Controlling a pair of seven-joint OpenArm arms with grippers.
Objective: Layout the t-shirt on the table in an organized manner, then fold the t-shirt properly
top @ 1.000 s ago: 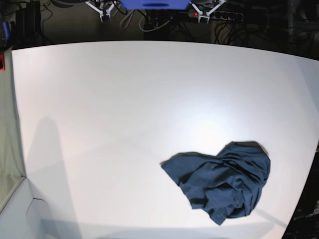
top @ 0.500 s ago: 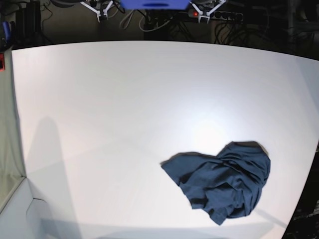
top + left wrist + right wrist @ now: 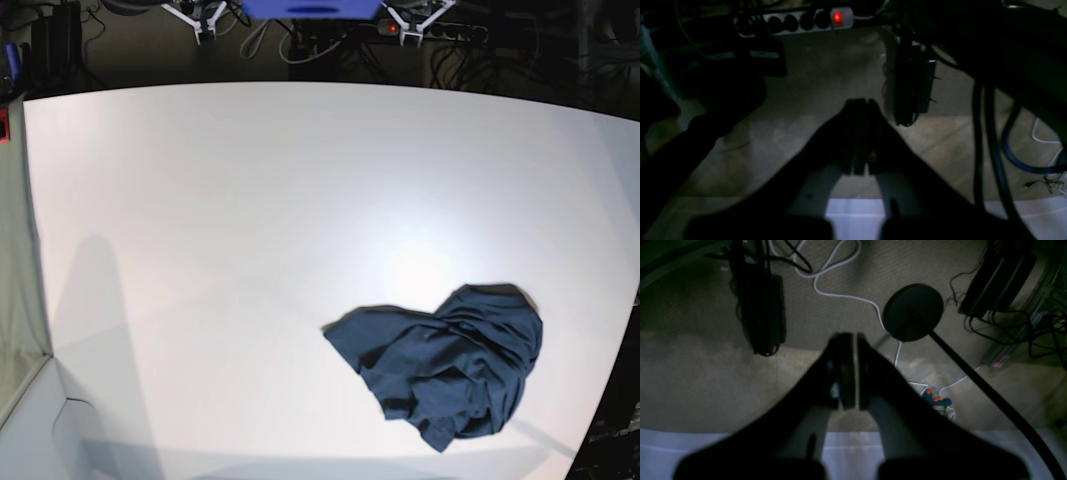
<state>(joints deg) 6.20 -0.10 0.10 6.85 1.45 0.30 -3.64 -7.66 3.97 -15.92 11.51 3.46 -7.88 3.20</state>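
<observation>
A: Where is the dark navy-blue cloth t-shirt lying?

B: Crumpled in a heap on the large matte white table, toward its near right corner in the base view, close to the curved right edge. The cloth is bunched in folds, with 1 flatter flap reaching left from the heap. Neither sleeves nor collar can be made out

A: And the 2 arms?

B: Both are past the table's far edge, well apart from the t-shirt. In the base view only their pale tips show at the top, either side of a blue panel

A: How do the claws stand?

B: The left gripper is clenched, its 2 dark fingers pressed together with nothing between them. It points over the floor beyond the table, toward a white power strip with a red glowing switch. The right gripper is clenched too, empty, aimed at the floor just beside a round black stand base and a white cable

A: Is the table seen from the wrists?

B: Only a white strip along the bottom of each wrist view
</observation>
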